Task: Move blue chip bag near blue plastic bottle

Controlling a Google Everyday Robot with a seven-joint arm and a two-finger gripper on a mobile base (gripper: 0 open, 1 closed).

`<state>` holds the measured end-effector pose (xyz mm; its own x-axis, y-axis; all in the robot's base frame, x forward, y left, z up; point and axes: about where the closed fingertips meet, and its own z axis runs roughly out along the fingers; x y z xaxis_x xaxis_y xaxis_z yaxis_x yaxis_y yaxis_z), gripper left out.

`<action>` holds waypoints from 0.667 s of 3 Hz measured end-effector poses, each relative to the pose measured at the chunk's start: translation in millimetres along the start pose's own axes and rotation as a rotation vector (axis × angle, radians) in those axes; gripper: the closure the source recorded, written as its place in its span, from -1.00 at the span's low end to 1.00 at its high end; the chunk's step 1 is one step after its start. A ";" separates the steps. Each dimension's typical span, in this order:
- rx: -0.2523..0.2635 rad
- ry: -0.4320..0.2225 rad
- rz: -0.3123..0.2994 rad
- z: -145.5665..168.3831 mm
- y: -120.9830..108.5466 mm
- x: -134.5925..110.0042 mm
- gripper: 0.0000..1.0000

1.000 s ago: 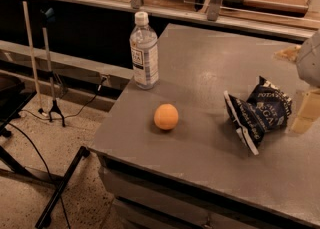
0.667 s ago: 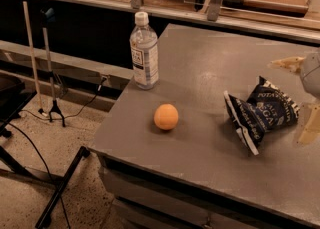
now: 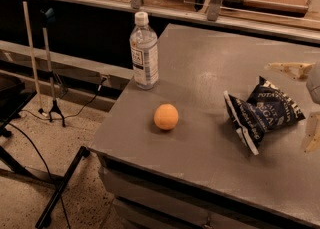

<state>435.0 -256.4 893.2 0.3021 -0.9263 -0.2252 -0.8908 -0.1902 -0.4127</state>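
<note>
Since a second ago the gripper (image 3: pixel 287 107) has moved and turned a little, its two pale fingers still wide open, while nothing else on the table (image 3: pixel 200 58) has shifted. It sits at the far right of the scene, well away from the blue plastic bottle (image 3: pixel 144 53), with one finger lying behind the near end of the blue chip bag (image 3: pixel 265 112) and the other in front of it. The jaws are wide and hold nothing. As far as I can judge, the bag is straddled but not yet gripped, so the task is barely begun: the grasp, the carry and the set-down are all left. The bag lies crumpled on its side, well apart from the bottle, on the opposite side of the tabletop. Between them, a little nearer the front than a straight line to the bottle, rests an orange ball (image 3: pixel 166 117), which could roll if clipped. Behind that ball the grey surface is bare all the way across, leaving good room for a pass. The bottle itself stands upright close to the table's left edge, so any landing spot looks safer on its right side. Beyond that edge is a drop to the floor, where a stand (image 3: pixel 50 73) and cables (image 3: pixel 30 143) sit.
</note>
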 end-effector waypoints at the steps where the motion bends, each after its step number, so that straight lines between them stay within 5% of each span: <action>1: -0.082 0.008 0.031 17.7 -4.9 -0.1 -1.00; 2: -0.127 0.011 0.055 31.7 -7.6 0.0 -1.00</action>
<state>452.5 -244.7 868.4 0.2487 -0.9398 -0.2344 -0.9419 -0.1783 -0.2846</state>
